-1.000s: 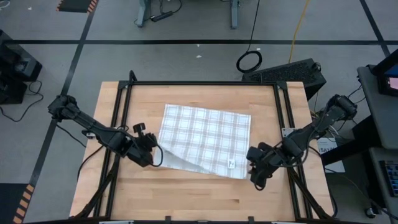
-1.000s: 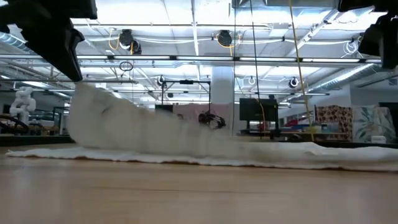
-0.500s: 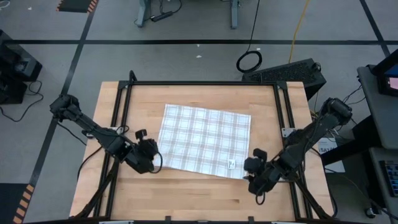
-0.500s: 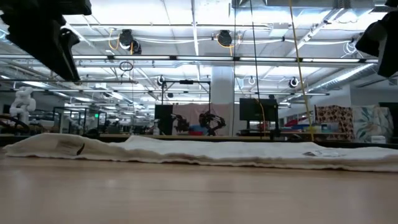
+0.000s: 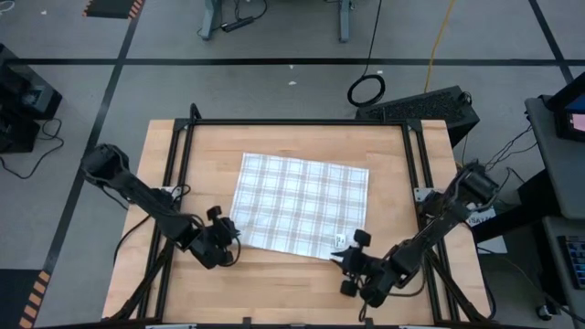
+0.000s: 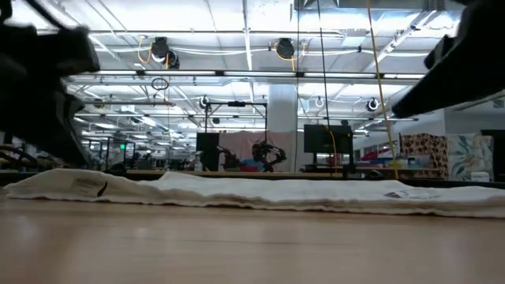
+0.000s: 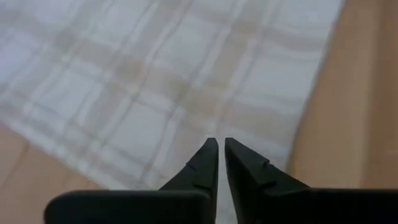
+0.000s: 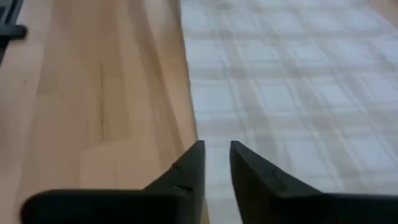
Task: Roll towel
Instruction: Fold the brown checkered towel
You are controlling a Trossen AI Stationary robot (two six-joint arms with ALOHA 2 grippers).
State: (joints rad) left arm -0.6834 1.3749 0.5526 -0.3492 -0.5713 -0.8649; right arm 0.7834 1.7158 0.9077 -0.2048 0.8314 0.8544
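The white checked towel (image 5: 300, 203) lies spread flat on the wooden table (image 5: 274, 297), its whole underside on the wood; it also shows in the low view (image 6: 260, 192). My left gripper (image 5: 230, 240) points slantwise down at the towel's near-left corner, and its fingers (image 7: 221, 146) stand shut over the cloth (image 7: 155, 74). My right gripper (image 5: 340, 260) is at the near-right corner. Its fingers (image 8: 217, 149) stand a little apart over the towel's near edge, with nothing lifted between them. My left gripper comes slanting down from the table's near-left side over the towel's near-left corner (image 7: 205, 124). I cannot tell whether its tips touch the cloth. The towel lies flat there.
Black frame rails (image 5: 178, 183) run along the table's left and right sides (image 5: 422, 183). A small label (image 5: 340, 239) sits on the towel near its near-right corner. Bare wood stretches between the towel and the table's near edge.
My left gripper has let go of the towel's near-left corner, which was lifted and has fallen flat. That gripper has since sunk toward the table's near edge. My right gripper has gone down and toward the near edge and the left, turning in toward the near-right corner.
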